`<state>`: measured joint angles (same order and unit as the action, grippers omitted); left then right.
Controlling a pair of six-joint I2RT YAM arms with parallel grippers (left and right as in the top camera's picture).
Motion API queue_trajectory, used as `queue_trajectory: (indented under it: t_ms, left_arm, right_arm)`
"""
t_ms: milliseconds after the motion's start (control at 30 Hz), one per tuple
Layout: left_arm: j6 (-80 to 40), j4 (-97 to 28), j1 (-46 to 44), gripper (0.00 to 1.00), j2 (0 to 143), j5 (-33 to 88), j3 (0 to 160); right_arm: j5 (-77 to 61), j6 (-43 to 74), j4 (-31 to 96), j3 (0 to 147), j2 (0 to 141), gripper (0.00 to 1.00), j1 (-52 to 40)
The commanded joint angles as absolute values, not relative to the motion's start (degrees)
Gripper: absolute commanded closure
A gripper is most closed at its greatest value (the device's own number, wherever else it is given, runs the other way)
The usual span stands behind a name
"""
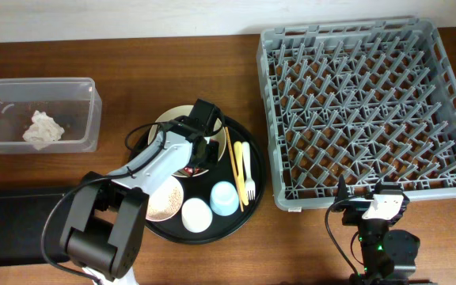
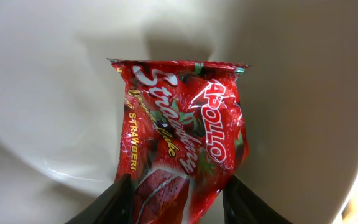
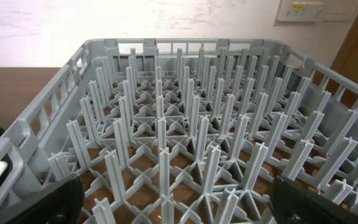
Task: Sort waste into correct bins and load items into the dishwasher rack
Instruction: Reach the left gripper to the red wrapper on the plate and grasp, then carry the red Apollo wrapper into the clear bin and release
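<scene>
My left gripper (image 1: 190,168) reaches into the large cream bowl (image 1: 170,119) on the round black tray. Its fingers (image 2: 176,199) are closed on the small red crinkled wrapper (image 2: 179,130), which lies against the bowl's cream inside (image 2: 48,93). The crumpled white paper wad (image 1: 43,129) lies in the clear tub (image 1: 93,111) at the left. The shallow black tray (image 1: 14,229) lies at the front left. My right gripper (image 1: 370,207) is open and empty at the near edge of the grey dishwasher rack (image 1: 267,119), whose pegs fill the right wrist view (image 3: 179,124).
The round black tray (image 1: 253,202) also holds the small pink bowl (image 1: 167,199), the white cup (image 1: 196,214), the light-blue cup (image 1: 224,198), a cream fork (image 1: 246,170) and orange sticks (image 1: 232,158). The rack stands just right of this tray.
</scene>
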<state>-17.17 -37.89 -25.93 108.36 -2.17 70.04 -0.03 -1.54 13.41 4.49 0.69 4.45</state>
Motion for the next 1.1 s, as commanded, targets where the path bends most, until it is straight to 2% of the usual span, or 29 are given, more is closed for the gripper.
queue_trajectory:
  t_ms: [0,67,133,167,200,267,400,533,633,700,867,1067]
  left_arm:
    - [-17.52,-37.91,-26.11,0.63,109.19,-2.42,69.36]
    - [-17.52,-37.91,-26.11,0.74,109.19,-2.68,69.36]
    - [-17.52,-37.78,-26.11,0.79,109.19,-2.87,69.36]
    - [-17.52,-37.45,-26.11,0.89,109.19,-2.87,69.36]
    - [-17.52,-37.08,-26.11,0.94,109.19,-2.85,69.36]
    - [-17.5,-37.06,-26.11,0.99,109.19,-2.83,69.36]
    - [-17.5,-38.02,-25.28,0.99,108.18,-2.85,71.85]
    - [-17.47,-40.45,-19.81,0.99,99.68,-2.87,80.9]
    - [-17.06,-42.06,-11.86,0.99,93.38,-2.87,84.18]
    - [-17.06,-42.06,-3.53,0.99,89.47,-4.45,84.18]
    - [-16.4,-42.09,11.75,0.99,89.23,-4.56,84.16]
    - [-16.4,-39.42,18.9,0.99,98.04,-4.56,84.16]
  right_arm:
    - [0.25,-1.5,13.61,4.08,0.3,0.02,4.14]
    - [0.25,-1.48,13.61,4.08,0.3,0.02,4.14]
    - [0.25,-1.48,13.61,4.08,0.3,0.02,4.14]
    - [0.25,-1.48,13.61,4.08,0.3,0.02,4.14]
    - [0.25,-1.5,13.61,4.08,0.3,0.02,4.14]
    - [0.25,-1.48,13.61,4.08,0.3,0.02,4.14]
    - [0.25,-1.48,13.61,4.08,0.3,0.02,4.14]
    - [0.25,-1.48,13.61,4.08,0.32,0.02,4.14]
    - [0.25,-1.48,13.61,4.08,0.3,0.02,4.14]
    - [0.25,-1.48,13.61,4.08,0.3,0.02,4.14]
    - [0.25,-1.48,13.61,4.08,0.3,0.02,4.14]
    - [0.25,-1.48,13.61,4.08,0.3,0.02,4.14]
